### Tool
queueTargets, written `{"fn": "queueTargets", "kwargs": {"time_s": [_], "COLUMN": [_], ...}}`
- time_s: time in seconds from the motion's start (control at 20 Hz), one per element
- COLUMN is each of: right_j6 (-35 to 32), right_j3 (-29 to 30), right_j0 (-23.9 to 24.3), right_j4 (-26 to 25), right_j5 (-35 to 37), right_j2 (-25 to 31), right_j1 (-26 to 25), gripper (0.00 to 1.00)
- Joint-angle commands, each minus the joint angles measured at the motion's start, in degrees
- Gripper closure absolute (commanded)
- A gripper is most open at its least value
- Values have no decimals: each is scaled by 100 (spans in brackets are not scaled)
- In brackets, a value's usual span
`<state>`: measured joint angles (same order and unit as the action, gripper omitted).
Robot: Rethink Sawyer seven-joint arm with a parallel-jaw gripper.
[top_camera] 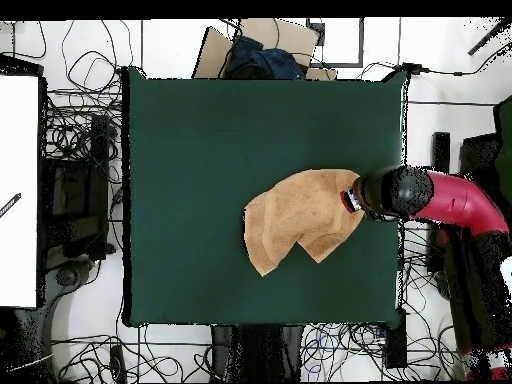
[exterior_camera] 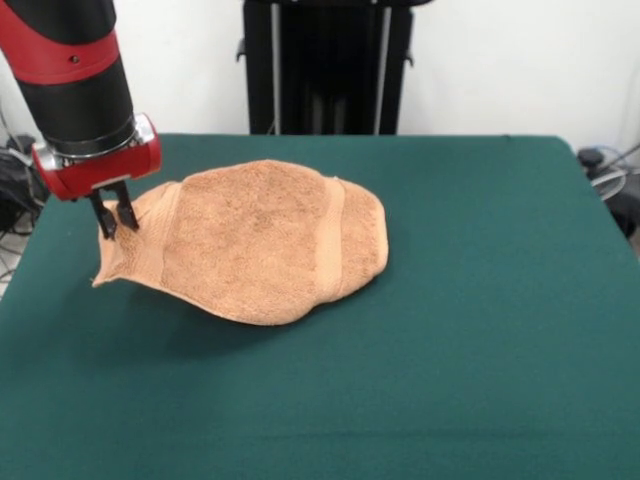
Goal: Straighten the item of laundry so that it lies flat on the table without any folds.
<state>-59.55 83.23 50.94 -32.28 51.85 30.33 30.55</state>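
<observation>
The light orange-tan towel [exterior_camera: 262, 240] lies on the dark green table [exterior_camera: 470, 330], left of centre in the front view. It is bunched, with rounded, tucked-under edges and a woven band [exterior_camera: 331, 240] running across it. Its left corner is lifted off the table. My gripper [exterior_camera: 113, 218] hangs from the red and black arm [exterior_camera: 75, 80] and is shut on that raised corner. In the overhead view the towel [top_camera: 295, 220] lies right of centre, and the gripper [top_camera: 352, 199] sits at its right edge under the arm [top_camera: 440, 198].
A black stand [exterior_camera: 325, 65] stands behind the table's far edge. Cables and equipment lie on the floor around the table [top_camera: 75, 150]. A white surface [top_camera: 18, 190] stands at the left in the overhead view.
</observation>
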Motion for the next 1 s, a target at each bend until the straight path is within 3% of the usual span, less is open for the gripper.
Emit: {"fn": "queueTargets", "kwargs": {"time_s": [0.05, 0.1, 0.15, 0.75, 1.0], "right_j6": [1325, 1318, 1300, 1160, 678], "right_j3": [-110, -105, -104, 11, 626], "right_j0": [-15, -15, -7, 46, 258], "right_j4": [-14, -20, -32, -83, -9], "right_j5": [434, 415, 403, 232, -212], "right_j2": [522, 528, 547, 633, 615], "right_j1": [-197, -193, -197, -197, -37], "gripper": [100, 100, 0, 0, 0]}}
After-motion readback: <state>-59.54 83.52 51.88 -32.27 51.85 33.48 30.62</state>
